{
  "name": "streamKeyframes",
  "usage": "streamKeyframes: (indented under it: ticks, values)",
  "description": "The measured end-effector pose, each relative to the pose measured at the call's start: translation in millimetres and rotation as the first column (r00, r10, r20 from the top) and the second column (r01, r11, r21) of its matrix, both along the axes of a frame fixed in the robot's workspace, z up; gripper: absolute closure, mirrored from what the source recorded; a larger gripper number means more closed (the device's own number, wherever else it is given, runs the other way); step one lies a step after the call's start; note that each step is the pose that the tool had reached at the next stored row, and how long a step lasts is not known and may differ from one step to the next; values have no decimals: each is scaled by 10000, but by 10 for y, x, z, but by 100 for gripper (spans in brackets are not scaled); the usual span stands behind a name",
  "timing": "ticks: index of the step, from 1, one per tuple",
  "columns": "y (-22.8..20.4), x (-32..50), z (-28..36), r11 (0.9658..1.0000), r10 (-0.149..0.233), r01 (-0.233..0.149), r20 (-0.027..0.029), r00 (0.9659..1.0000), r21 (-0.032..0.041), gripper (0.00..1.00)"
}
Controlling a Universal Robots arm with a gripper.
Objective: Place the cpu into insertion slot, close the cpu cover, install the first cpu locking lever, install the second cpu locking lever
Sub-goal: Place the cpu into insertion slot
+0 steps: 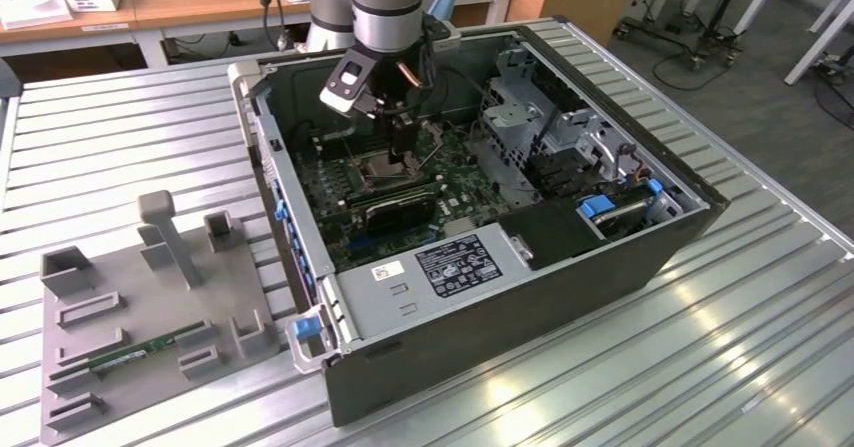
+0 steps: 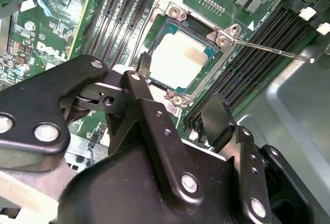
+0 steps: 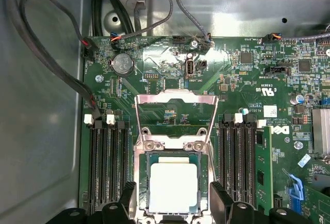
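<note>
The cpu has a pale, dull metal face, smooth and matt. The cpu cover and the rim of the insertion slot are bare bright steel that catches the light. Around them the circuit board is glossy green. The gripper is black with a satin sheen and shiny screw heads. The computer case is matt dark outside, with plain grey sheet metal inside. The ribbed table is brushed, reflective metal. The grey fixture near its edge looks like matt plastic.
</note>
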State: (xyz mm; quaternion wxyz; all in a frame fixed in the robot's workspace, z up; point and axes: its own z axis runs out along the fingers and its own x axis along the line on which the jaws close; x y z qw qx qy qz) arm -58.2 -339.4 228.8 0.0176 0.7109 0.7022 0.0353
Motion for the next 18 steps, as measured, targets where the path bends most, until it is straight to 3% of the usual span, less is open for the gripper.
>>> streamKeyframes:
  ticks: [4, 11, 12, 14, 15, 17, 18]
  values:
    - [0, 0, -2, 10000, 0, 0, 0, 10000, 0, 35]
    - [0, 0, -4, 10000, 0, 0, 0, 10000, 0, 65]
    - [0, 0, -5, 10000, 0, 0, 0, 10000, 0, 65]
    - [0, 0, -5, 10000, 0, 0, 0, 10000, 0, 76]
    - [0, 0, -6, 10000, 0, 0, 0, 10000, 0, 76]
    - [0, 0, -6, 10000, 0, 0, 1, 10000, 0, 88]
    - [0, 0, -7, 10000, 0, 0, 1, 10000, 0, 88]
